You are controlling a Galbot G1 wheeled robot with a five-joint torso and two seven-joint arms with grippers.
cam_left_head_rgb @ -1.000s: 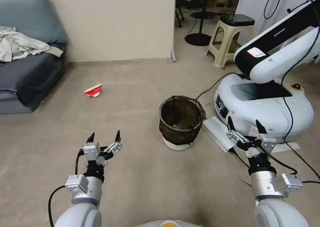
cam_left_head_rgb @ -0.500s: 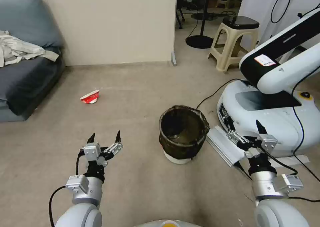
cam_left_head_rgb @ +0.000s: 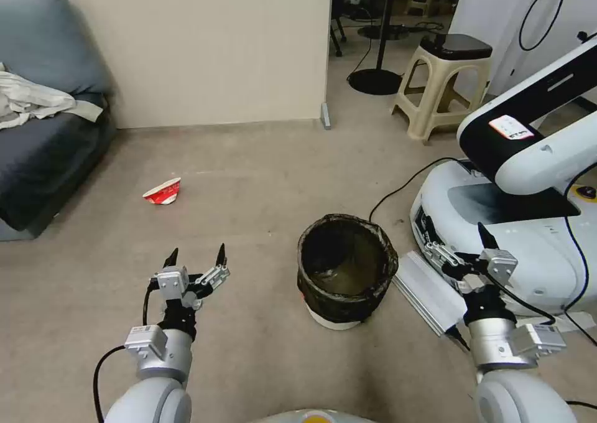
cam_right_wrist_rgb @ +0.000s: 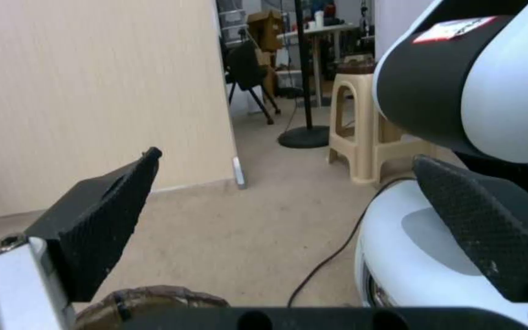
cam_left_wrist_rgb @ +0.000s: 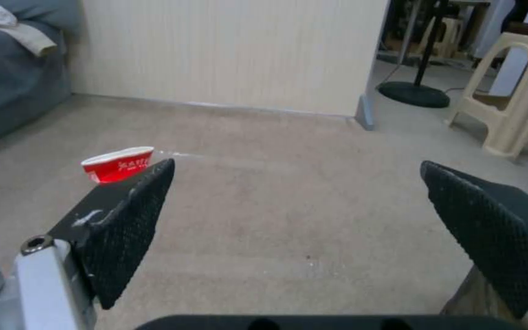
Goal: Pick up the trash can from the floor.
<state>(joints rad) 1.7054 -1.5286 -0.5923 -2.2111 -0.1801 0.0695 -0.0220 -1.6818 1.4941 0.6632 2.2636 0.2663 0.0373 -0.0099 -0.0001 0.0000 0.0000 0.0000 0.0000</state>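
The trash can (cam_left_head_rgb: 346,272), a small white bin lined with a crinkled black bag, stands upright on the beige floor (cam_left_head_rgb: 249,224) just ahead of me, slightly right of centre. My left gripper (cam_left_head_rgb: 196,255) hovers open above the floor to the can's left, well apart from it. My right gripper (cam_left_head_rgb: 457,241) hangs open to the can's right, also not touching it. In the left wrist view the left gripper (cam_left_wrist_rgb: 300,201) has bare floor between its fingers (cam_left_wrist_rgb: 129,220). In the right wrist view the right gripper (cam_right_wrist_rgb: 288,183) is open, with the trash can's rim (cam_right_wrist_rgb: 148,295) showing low beneath it.
Another white robot's base (cam_left_head_rgb: 497,224) and arm sit close on the right, with a black cable (cam_left_head_rgb: 398,190) and a metal rail (cam_left_head_rgb: 429,292) beside the can. A crushed red-and-white cup (cam_left_head_rgb: 163,191) lies at left. A sofa (cam_left_head_rgb: 43,143), wall (cam_left_head_rgb: 217,50) and beige stool (cam_left_head_rgb: 444,81) stand beyond.
The whole view has shifted: the camera has moved closer, so the trash can now sits lower and nearer. Both grippers hold the same open pose.
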